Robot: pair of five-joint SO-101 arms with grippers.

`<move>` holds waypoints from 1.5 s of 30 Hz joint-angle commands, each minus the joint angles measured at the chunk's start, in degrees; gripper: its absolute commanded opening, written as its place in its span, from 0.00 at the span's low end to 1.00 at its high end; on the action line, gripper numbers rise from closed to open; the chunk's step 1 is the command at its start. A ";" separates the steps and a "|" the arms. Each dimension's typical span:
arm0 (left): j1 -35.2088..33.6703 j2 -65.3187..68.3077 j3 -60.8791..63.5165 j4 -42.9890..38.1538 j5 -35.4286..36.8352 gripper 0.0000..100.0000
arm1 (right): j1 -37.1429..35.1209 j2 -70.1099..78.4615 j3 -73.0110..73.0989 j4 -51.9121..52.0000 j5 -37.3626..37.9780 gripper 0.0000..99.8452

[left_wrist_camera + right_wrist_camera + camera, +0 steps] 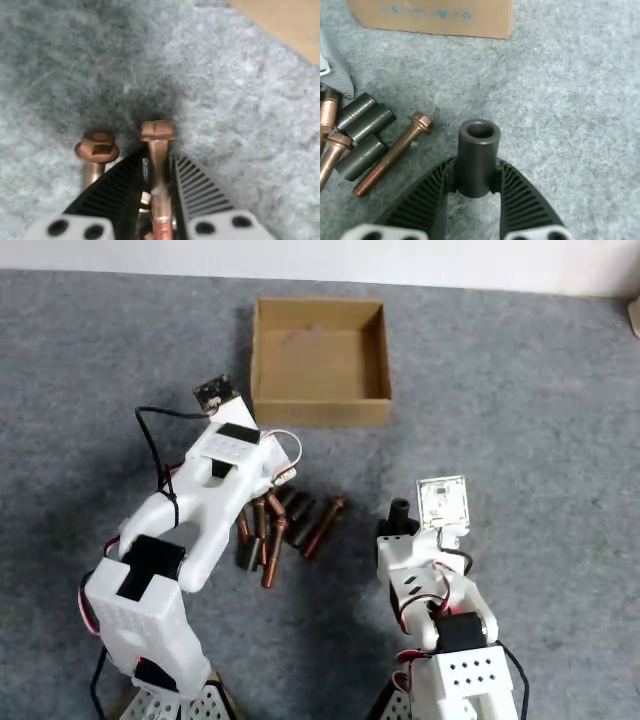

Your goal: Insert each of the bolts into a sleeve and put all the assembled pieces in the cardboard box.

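Between the fingers of our left tool (157, 167) sat a copper-coloured bolt (158, 147). It was clamped by its shank, with its long axis running across the fingers and its flanged head sticking out beyond them. Just beside it a second bolt (96, 150) lay on the grey worktop (240, 100), roughly parallel and untouched. Our right tool (476, 172) was closed on a dark sleeve (479, 150), whose axis ran across the fingers, with the open bore at the top end.

From above, we saw the sleeve standing near upright, well apart from the left tool and off to its right. A heap of loose parts (285, 525) lay between the two arms.

We judged that the coming move turned on one relation. The bolt lay flat across the fingers, while the bore faced up. The two axes were therefore not yet in line. Whether the bolt was clear of the worktop we could not tell.

The cardboard box (320, 412) stood beyond the heap, nearer the left arm.
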 commanded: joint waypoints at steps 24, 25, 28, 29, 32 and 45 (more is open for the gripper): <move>7.16 -39.25 21.49 -10.73 -43.43 0.00 | 0.31 -0.31 0.92 -1.80 0.88 0.00; 7.96 -41.98 23.08 -12.40 -47.03 0.00 | 0.31 -0.31 0.92 -1.80 0.88 0.00; 10.07 -50.07 27.30 -17.85 -54.86 0.00 | -0.31 -0.31 0.66 -4.26 0.88 0.00; 10.42 -52.70 28.35 -19.69 -55.65 0.00 | -1.01 -0.31 1.01 -6.11 0.88 0.00; 10.68 -60.18 30.29 -24.70 -55.56 0.00 | -6.29 -0.31 1.10 -10.59 0.79 0.00; 10.77 -84.53 40.40 -43.43 -47.47 0.00 | -19.56 -0.31 1.10 -30.55 0.79 0.00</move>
